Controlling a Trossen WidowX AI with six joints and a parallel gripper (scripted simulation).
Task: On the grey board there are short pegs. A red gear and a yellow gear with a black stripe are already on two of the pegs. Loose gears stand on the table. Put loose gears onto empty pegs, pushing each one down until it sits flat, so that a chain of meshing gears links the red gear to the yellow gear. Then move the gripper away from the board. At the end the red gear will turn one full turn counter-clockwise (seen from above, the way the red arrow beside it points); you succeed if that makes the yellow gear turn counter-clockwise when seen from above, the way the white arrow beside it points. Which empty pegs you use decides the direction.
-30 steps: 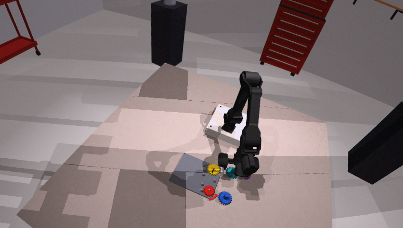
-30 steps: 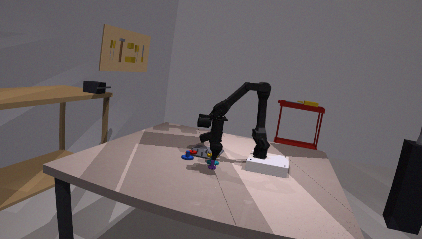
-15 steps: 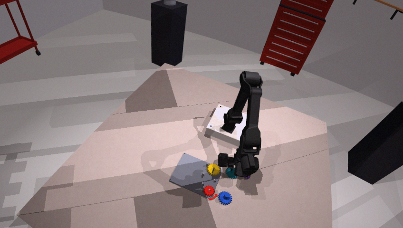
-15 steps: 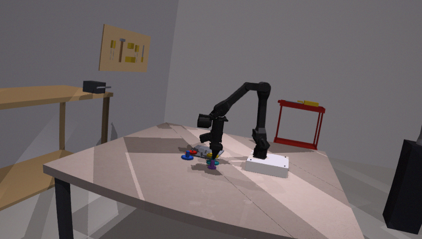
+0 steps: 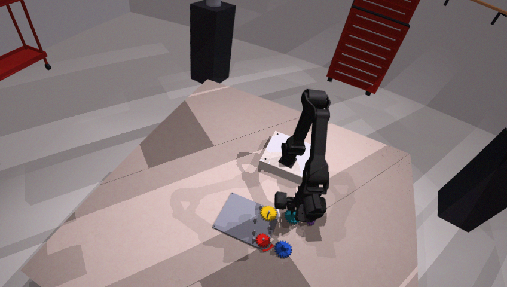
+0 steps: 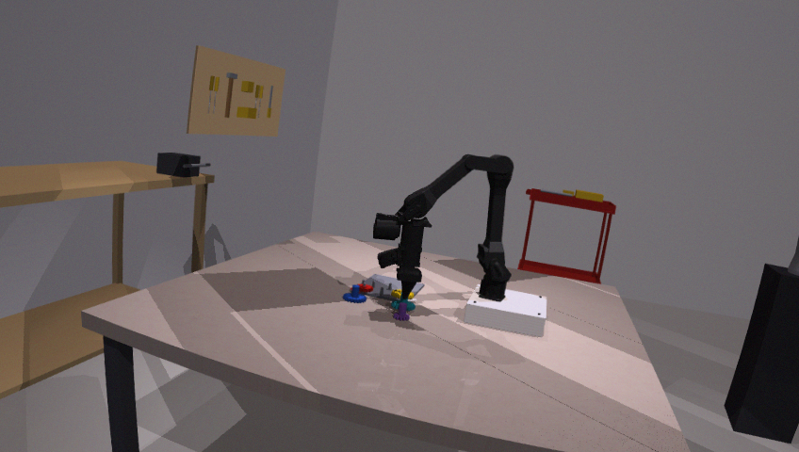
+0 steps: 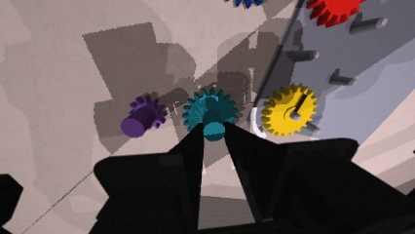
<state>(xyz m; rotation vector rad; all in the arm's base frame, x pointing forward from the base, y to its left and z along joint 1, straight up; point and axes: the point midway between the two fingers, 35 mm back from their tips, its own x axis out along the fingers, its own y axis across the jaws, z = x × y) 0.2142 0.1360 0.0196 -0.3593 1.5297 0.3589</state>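
The top view shows a wide pinkish-beige table (image 5: 142, 199) (image 6: 280, 347) (image 7: 39, 63), crossed by hard-edged shadows. On it stands a black jointed arm (image 5: 319, 142) (image 6: 496, 213), mounted on a white rectangular base block (image 5: 274, 142) (image 6: 527, 319) and reaching down beside the board. Its black gripper (image 5: 292, 211) (image 6: 404, 299) (image 7: 212, 126) points downward, the tapered fingers drawn nearly together and closed on the round upright knob of a toothed teal gear (image 5: 290, 216) (image 6: 408, 306) (image 7: 214, 108). That gear is off the board, between the yellow and purple ones; whether it touches the table I cannot tell.

The flat grey board (image 5: 231, 213) (image 6: 381, 279) (image 7: 395, 88) lies near it. A blue toothed gear (image 5: 283, 249) (image 6: 354, 297) (image 7: 247, 2) with a knob stands on the table, just beside the board's red-gear corner. On the board are the yellow gear (image 5: 268, 213) (image 6: 400, 293) (image 7: 287, 113) with its black stripe and the red gear (image 5: 262, 240) (image 6: 364, 288) (image 7: 337, 9), apart from each other. A small purple gear (image 5: 311, 223) (image 6: 401, 314) (image 7: 146, 111) with a tall knob stands on the table, on the teal gear's far side from the board. Smallest are the short grey pegs (image 5: 254, 220) (image 7: 343, 79), several of them bare.
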